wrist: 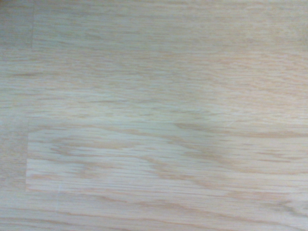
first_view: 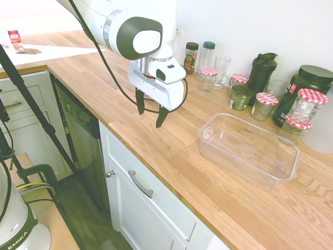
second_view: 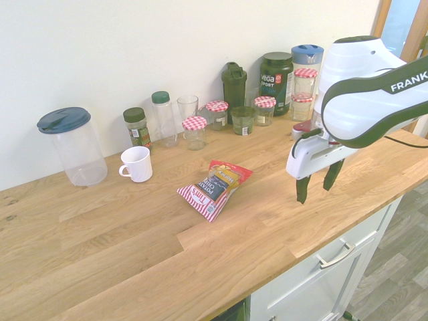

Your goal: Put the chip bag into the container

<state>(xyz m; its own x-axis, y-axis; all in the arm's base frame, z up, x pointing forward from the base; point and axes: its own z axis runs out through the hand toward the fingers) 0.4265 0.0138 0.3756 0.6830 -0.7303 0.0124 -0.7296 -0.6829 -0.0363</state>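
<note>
Jaws of the gripper (second_view: 314, 188) are held spread and empty above bare table (second_view: 134, 227), while the bag (second_view: 215, 188) is seen lying flat on it, well apart from the tub (first_view: 248, 149).

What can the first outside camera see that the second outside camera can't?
Only the first exterior view shows the clear plastic container and the dishwasher under the counter. Only the second exterior view shows the chip bag, the white mug and the tall blue-lidded jug. Both show the open, empty pincer above the wooden counter, and the red-checked-lid jars by the wall.
</note>
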